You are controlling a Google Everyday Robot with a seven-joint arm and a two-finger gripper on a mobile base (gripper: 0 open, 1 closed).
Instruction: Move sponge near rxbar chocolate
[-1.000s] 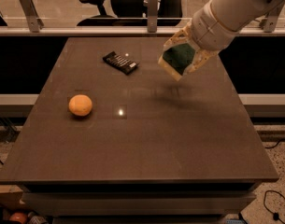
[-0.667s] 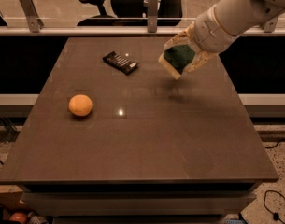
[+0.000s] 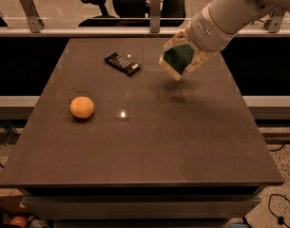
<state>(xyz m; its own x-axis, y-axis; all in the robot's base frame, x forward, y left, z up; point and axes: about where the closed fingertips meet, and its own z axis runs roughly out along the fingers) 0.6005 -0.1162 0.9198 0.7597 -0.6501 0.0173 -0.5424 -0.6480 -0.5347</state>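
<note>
The sponge (image 3: 178,57), dark green on top over pale yellow foam, hangs in the air above the table's far right part, held in my gripper (image 3: 185,56). The gripper is shut on the sponge, its fingers on either side of it, and the white arm reaches in from the upper right. The rxbar chocolate (image 3: 122,63), a flat black bar with white lettering, lies on the table to the left of the sponge, a short gap away. The sponge's shadow falls on the table below it.
A round orange fruit (image 3: 82,107) sits on the brown table (image 3: 144,146) at the left middle. A rail with posts runs behind the table's far edge. Office chairs stand beyond it.
The gripper with the sponge has shifted slightly to the left, toward the rxbar. The bar and the orange have not moved.
</note>
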